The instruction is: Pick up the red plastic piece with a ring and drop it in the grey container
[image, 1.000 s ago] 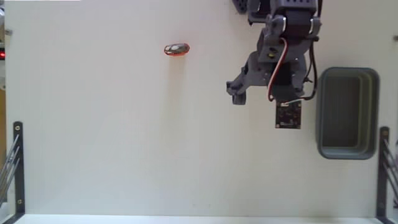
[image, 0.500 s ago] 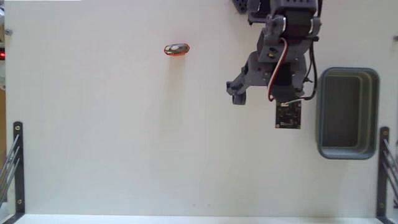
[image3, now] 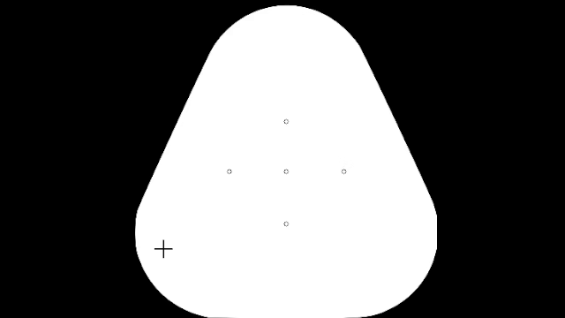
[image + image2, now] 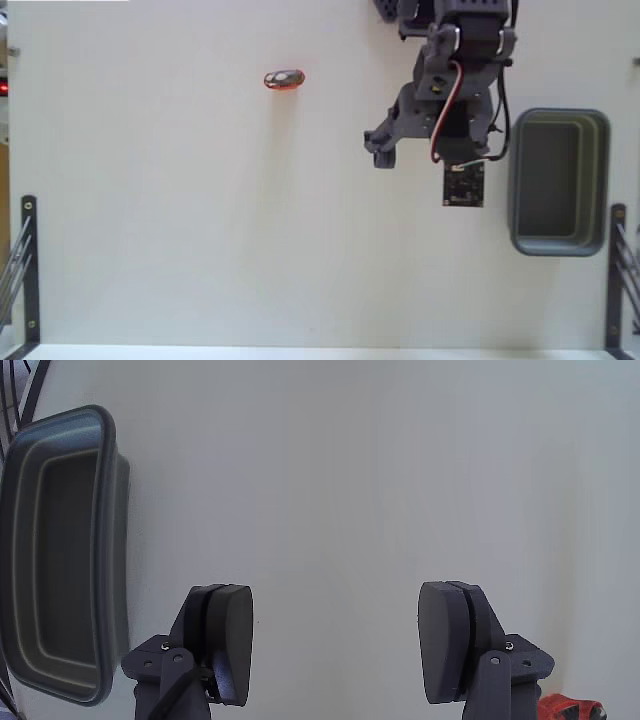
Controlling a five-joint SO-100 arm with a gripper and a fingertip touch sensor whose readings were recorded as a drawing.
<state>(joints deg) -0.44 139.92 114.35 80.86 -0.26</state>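
Note:
The red plastic piece with a ring [image 4: 284,79] lies on the white table at the upper left of the fixed view; in the wrist view only its edge [image 4: 570,708] shows at the bottom right corner. The grey container [image 4: 557,182] stands at the right, and its rim [image 4: 112,540] sits at the left of the wrist view. My gripper [image 4: 420,158] hangs between the two, just left of the container and well right of the red piece. Its fingers [image 4: 232,645] are spread wide, so the gripper [image 4: 340,640] is open with only bare table between them.
Black metal brackets [image 4: 28,262] stand at the lower left and lower right [image 4: 614,262] table edges. A small red light [image 4: 4,89] glows at the far left edge. The arm's wrist reaches in from the top, right of centre.

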